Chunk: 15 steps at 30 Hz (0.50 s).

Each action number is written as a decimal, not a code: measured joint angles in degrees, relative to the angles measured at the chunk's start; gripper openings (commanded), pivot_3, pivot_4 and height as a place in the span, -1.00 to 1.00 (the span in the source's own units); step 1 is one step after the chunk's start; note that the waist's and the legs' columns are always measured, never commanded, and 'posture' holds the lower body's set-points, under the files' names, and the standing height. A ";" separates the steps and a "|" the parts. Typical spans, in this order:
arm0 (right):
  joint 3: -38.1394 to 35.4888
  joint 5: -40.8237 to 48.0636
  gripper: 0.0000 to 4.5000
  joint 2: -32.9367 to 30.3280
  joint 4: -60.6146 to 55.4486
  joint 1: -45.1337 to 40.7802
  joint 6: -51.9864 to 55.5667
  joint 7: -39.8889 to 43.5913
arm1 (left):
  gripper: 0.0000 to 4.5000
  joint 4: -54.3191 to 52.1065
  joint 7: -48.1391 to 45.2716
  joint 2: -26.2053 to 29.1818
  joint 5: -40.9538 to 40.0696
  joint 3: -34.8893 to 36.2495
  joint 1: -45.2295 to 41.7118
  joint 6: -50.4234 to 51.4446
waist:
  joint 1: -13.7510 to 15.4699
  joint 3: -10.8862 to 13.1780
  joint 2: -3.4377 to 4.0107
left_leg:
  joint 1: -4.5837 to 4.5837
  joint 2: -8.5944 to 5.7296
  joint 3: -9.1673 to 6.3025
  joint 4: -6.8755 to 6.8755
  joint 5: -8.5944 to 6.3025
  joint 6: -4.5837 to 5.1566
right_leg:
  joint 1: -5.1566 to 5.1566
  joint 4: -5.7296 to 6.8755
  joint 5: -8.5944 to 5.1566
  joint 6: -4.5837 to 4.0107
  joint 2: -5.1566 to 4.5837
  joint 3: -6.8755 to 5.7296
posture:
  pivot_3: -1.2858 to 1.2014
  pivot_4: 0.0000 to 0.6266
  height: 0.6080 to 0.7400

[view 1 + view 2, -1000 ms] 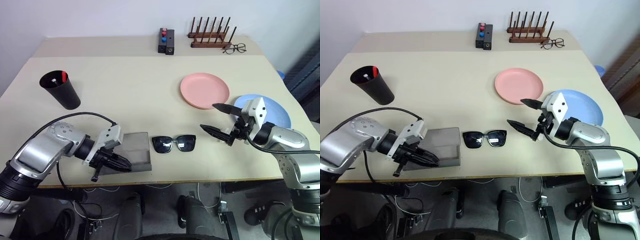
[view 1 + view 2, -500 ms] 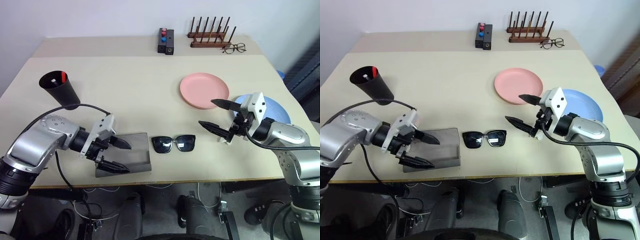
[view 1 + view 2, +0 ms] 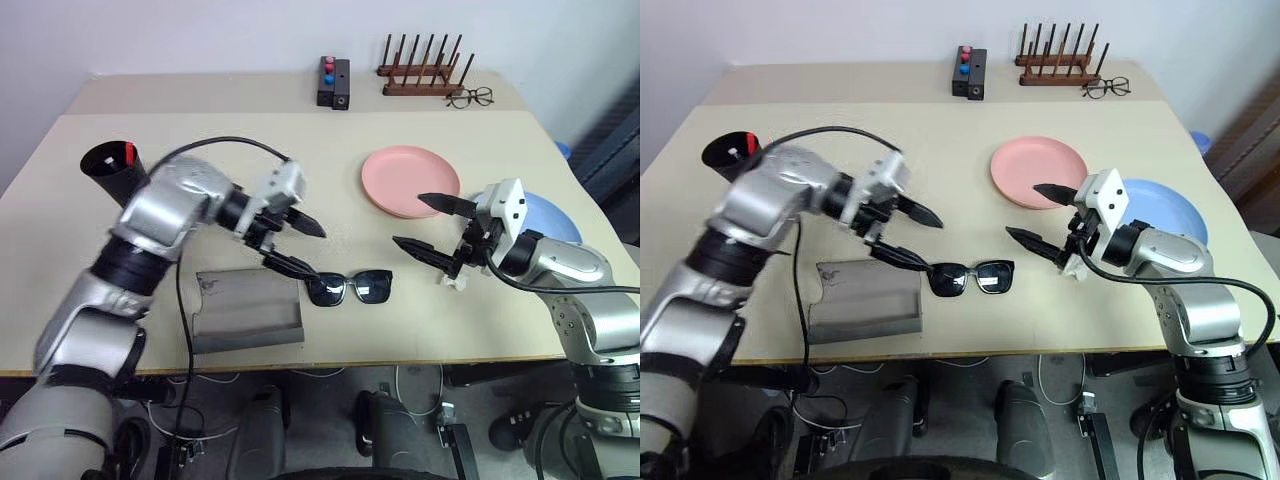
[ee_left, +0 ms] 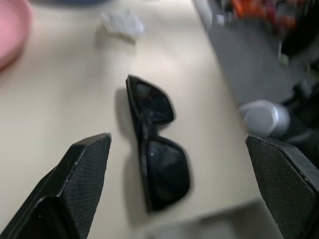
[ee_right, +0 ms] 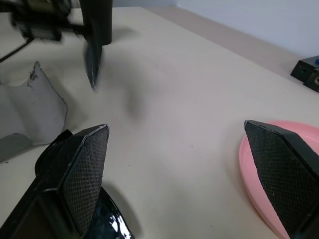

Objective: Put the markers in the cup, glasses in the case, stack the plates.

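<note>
We held our left gripper (image 3: pixel 296 246) wide open just above the glasses (image 3: pixel 348 287), our right gripper (image 3: pixel 427 224) open nearby.

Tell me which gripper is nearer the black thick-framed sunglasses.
Left. The left gripper hangs open just above the sunglasses at their left end; the right gripper, also open, hovers further off to their right, beside the salmon pink plate.

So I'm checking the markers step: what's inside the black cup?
Inside the cup, a red marker cap shows at the rim. The left arm covers the cup's lower part, but a second marker with a white tip also shows inside, beside the red one.
</note>
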 measured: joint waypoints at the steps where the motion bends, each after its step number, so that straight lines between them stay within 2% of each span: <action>1: -0.11 0.00 0.96 -0.01 -0.08 0.20 0.01 -0.18 | 0.99 2.96 -0.53 -1.87 1.57 -0.96 -1.47 -1.82 | 0.00 0.00 0.00 | -0.01 0.00 0.00 0.00 0.00 0.00 | -0.02 0.00 0.00 0.00 0.00 0.00 | 0.03 -0.52 1.00; 6: -0.47 0.01 0.96 -0.01 -1.66 1.73 0.03 -1.52 | 0.99 11.33 -4.75 -9.18 6.06 -5.35 -4.99 -8.51 | -0.06 0.00 0.00 | -0.01 0.00 0.00 0.00 -0.03 0.05 | -0.02 -0.02 -0.01 0.01 0.00 0.01 | 0.03 -0.52 1.00; 15: -1.26 0.10 0.96 -0.02 -4.16 4.46 0.65 -3.25 | 0.99 15.52 -5.66 -12.66 10.11 -7.53 -4.96 -11.30 | 0.13 0.01 -0.01 | -0.07 0.00 -0.06 0.07 -0.03 0.05 | -0.03 -0.01 -0.01 0.00 -0.01 0.00 | 0.03 -0.52 1.00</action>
